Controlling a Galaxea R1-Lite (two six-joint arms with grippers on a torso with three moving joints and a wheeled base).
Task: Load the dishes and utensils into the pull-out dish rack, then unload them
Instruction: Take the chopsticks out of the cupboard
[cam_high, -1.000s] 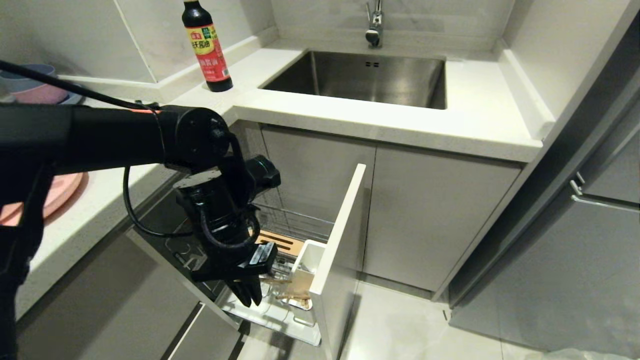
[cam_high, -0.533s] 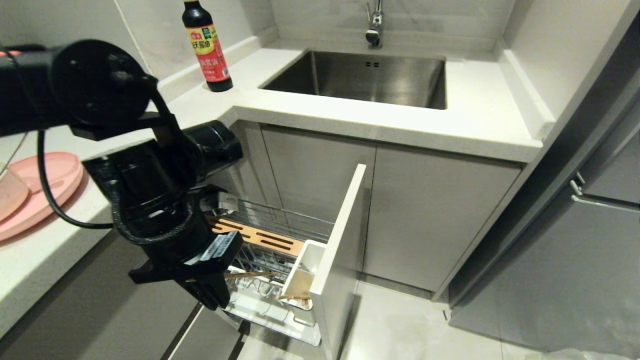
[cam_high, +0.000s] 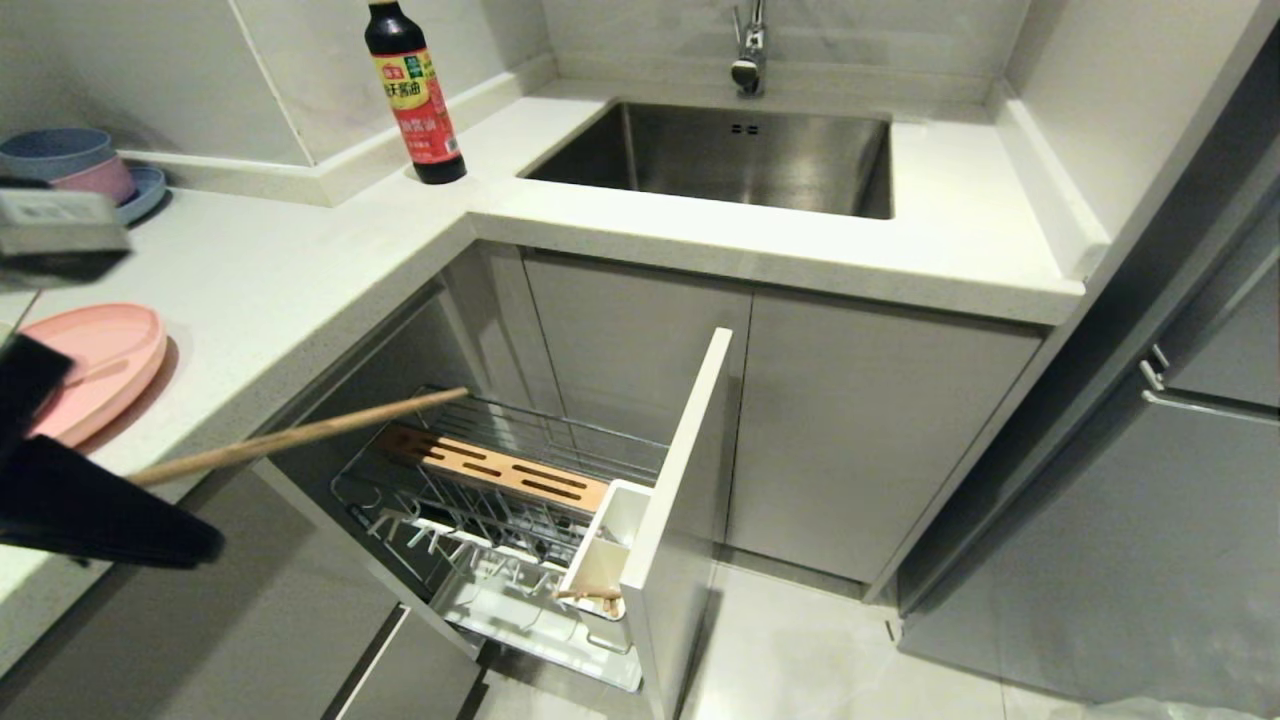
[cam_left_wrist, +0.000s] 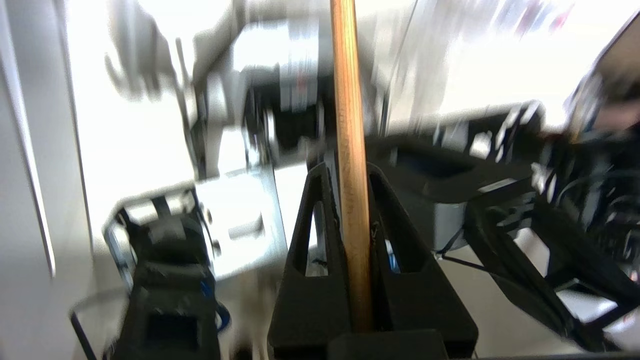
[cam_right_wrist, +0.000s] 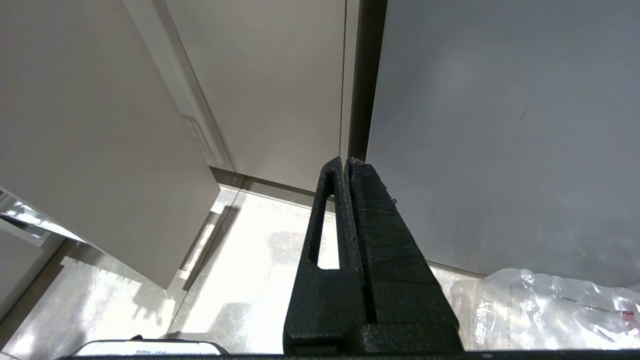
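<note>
My left gripper (cam_high: 140, 500) is at the far left, level with the counter edge, shut on a light wooden chopstick (cam_high: 300, 435) that juts out over the pull-out dish rack (cam_high: 520, 440). In the left wrist view the chopstick (cam_left_wrist: 350, 150) runs straight between the closed fingers of the left gripper (cam_left_wrist: 350, 172). The rack is pulled out, with its wooden strip (cam_high: 500, 470) and white utensil cup (cam_high: 610, 540); a wooden piece (cam_high: 590, 596) shows at the cup's bottom. The pale-pink plate (cam_high: 100, 360) lies on the counter beside the gripper. My right gripper (cam_right_wrist: 347, 162) hangs shut and empty above the floor.
A soy sauce bottle (cam_high: 415, 90) stands by the sink (cam_high: 720, 155). Stacked blue and pink bowls (cam_high: 70, 165) sit at the counter's back left. The rack's cabinet front (cam_high: 680, 470) juts into the floor space. A plastic bag (cam_right_wrist: 550, 310) lies by the right gripper.
My left arm has risen out of the rack and swung left toward the counter, taking the chopstick with it. The rack now shows uncovered.
</note>
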